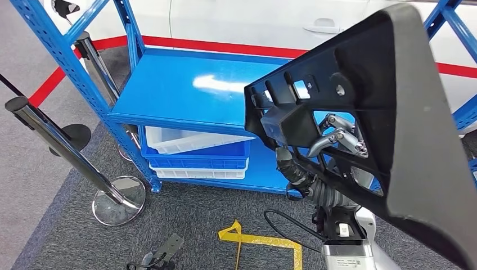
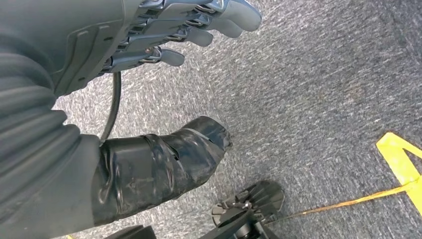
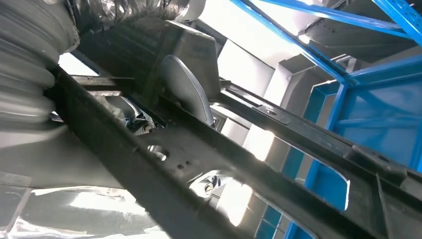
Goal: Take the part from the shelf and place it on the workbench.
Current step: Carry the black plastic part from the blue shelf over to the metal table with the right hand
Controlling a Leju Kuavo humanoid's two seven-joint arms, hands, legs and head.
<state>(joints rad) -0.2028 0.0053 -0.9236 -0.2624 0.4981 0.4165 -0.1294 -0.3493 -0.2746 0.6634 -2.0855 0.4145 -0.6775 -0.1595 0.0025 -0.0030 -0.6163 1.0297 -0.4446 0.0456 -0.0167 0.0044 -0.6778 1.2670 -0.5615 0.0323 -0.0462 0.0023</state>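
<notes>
One black plastic part point(image 1: 388, 112), large and ribbed, is raised close to the head camera in the grasp of the right hand point(image 1: 337, 138), in front of the blue shelf point(image 1: 185, 90); its far end is cut off. The left hand point(image 2: 189, 30) hangs over grey carpet, fingers loosely apart, grasping nothing. Three stacked bins point(image 1: 197, 152) sit on the lower shelf, and two chrome stanchions point(image 1: 67, 152) stand alongside.

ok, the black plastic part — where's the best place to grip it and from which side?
Best guess: the ribbed open framework of the black plastic part, approached from its back, fingers hooked through a cutout. The right hand already holds it that way, fingers showing through an opening. The other face looks broad and smooth, with little to hold. The left hand hangs free over the carpet.
</notes>
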